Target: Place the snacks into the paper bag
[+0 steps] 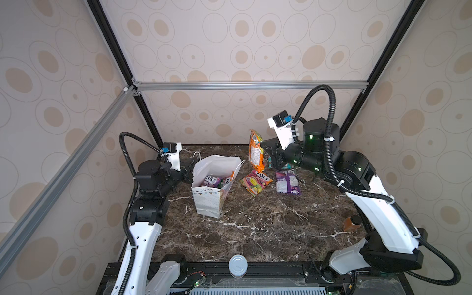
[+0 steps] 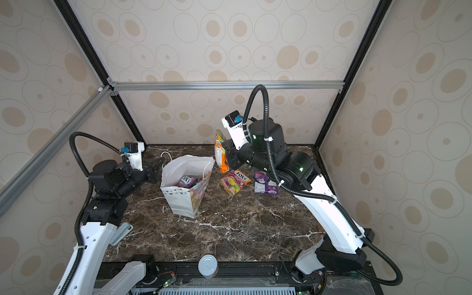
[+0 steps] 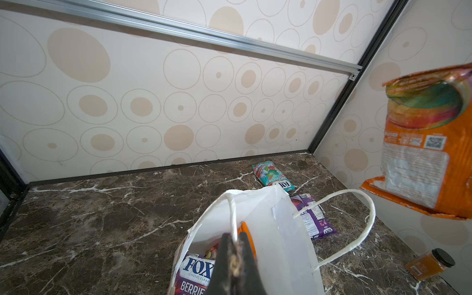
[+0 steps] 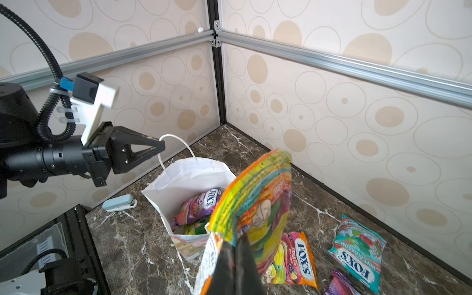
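The white paper bag (image 1: 207, 201) (image 2: 178, 201) stands open left of the middle, with a purple berries snack (image 3: 194, 270) (image 4: 199, 207) and others inside. My left gripper (image 3: 236, 237) (image 4: 162, 146) is shut on the bag's far cord handle (image 4: 176, 139). My right gripper (image 4: 236, 242) (image 1: 265, 148) is shut on an orange snack (image 1: 256, 150) (image 3: 429, 143), which hangs upright in the air to the right of the bag's mouth. A magenta fruits snack (image 1: 256, 182) (image 4: 293, 258), a purple one (image 1: 287, 182) (image 3: 314, 217) and a teal one (image 4: 357, 252) (image 3: 274, 176) lie flat on the table.
An amber jar (image 1: 352, 223) (image 3: 429, 264) stands at the table's right edge under my right arm. A white round cap (image 1: 238, 265) sits at the front edge. A pale blue stapler (image 2: 122, 232) (image 4: 120, 203) lies near the left edge. Patterned walls close three sides.
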